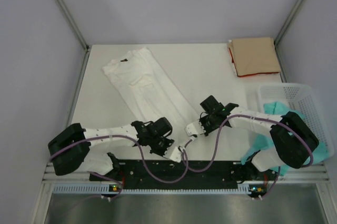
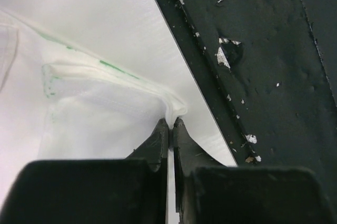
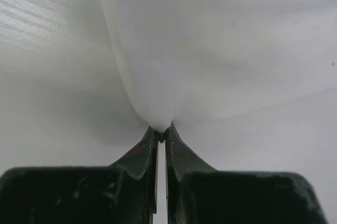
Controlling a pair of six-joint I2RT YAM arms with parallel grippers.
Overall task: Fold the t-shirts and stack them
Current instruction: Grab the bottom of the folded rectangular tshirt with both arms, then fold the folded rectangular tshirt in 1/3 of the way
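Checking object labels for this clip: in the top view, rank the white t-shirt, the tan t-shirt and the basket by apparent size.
Largest to smallest:
1. white t-shirt, laid out long
2. basket, partly hidden by the right arm
3. tan t-shirt, folded

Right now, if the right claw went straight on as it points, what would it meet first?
The white t-shirt: the right claw is shut on a fold of it, cloth directly ahead. Depth beyond is unclear.

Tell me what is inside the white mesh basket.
Teal cloth lies in the basket, spilling over its edge. The right arm covers the near part, and anything beneath the cloth is hidden.
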